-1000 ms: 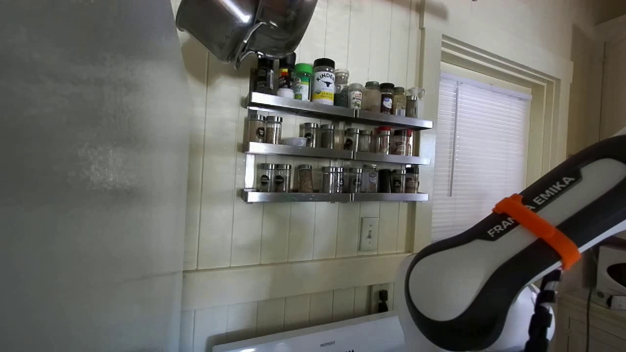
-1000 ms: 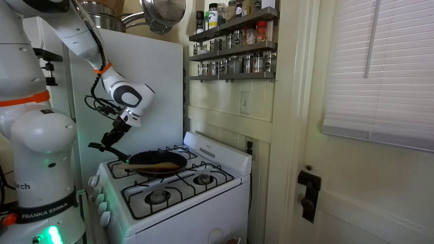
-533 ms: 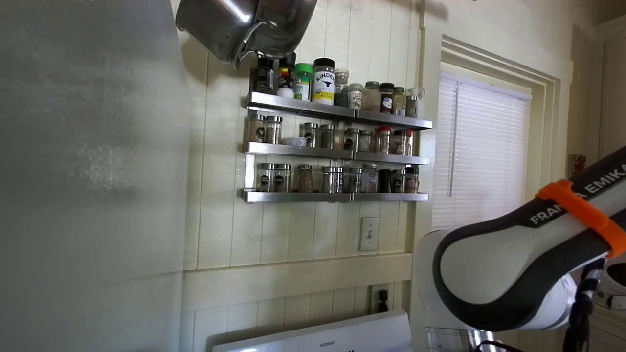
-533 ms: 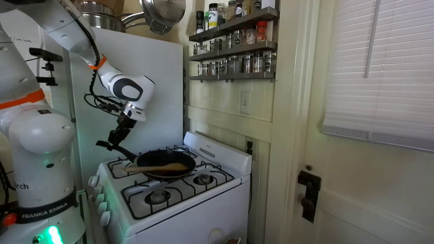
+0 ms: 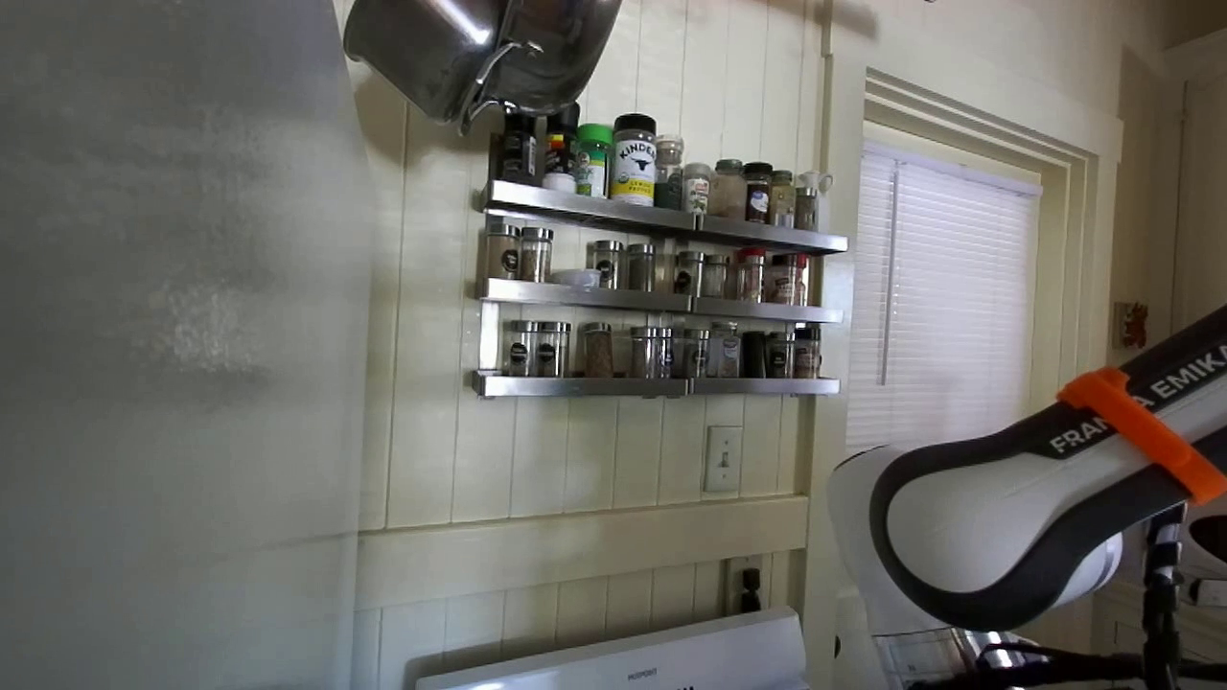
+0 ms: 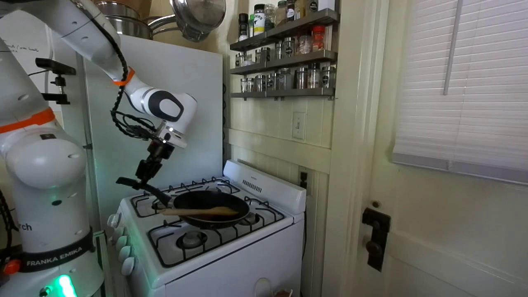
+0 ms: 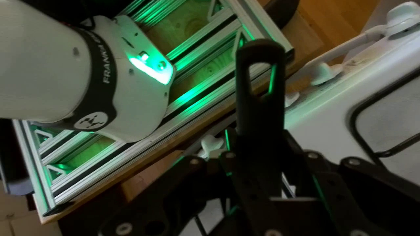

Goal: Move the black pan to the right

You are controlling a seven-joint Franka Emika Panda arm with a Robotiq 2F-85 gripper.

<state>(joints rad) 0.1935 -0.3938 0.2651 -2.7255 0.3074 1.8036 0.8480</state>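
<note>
The black pan (image 6: 208, 200) is over the stove grates in an exterior view, about the middle of the stovetop. I cannot tell whether its base touches the grates. A wooden spoon (image 6: 206, 211) lies across the pan, its handle over the rim. My gripper (image 6: 143, 181) points down and is shut on the pan's black handle near its end. In the wrist view the handle (image 7: 261, 114), with a slot in its end, stands between the dark fingers of the gripper (image 7: 261, 144). The pan's body is out of the wrist view.
The white stove (image 6: 231, 264) has black grates (image 6: 218, 239) and a raised back panel (image 6: 264, 185). The fridge (image 6: 198, 115) stands behind the arm. Spice shelves (image 6: 284, 62) hang above, also in an exterior view (image 5: 661, 386). Stove knobs (image 6: 128, 266) line the front.
The pan, the spoon and my gripper have moved to the right and slightly toward the camera in the exterior view that shows the stove. The grip on the handle is kept.
</note>
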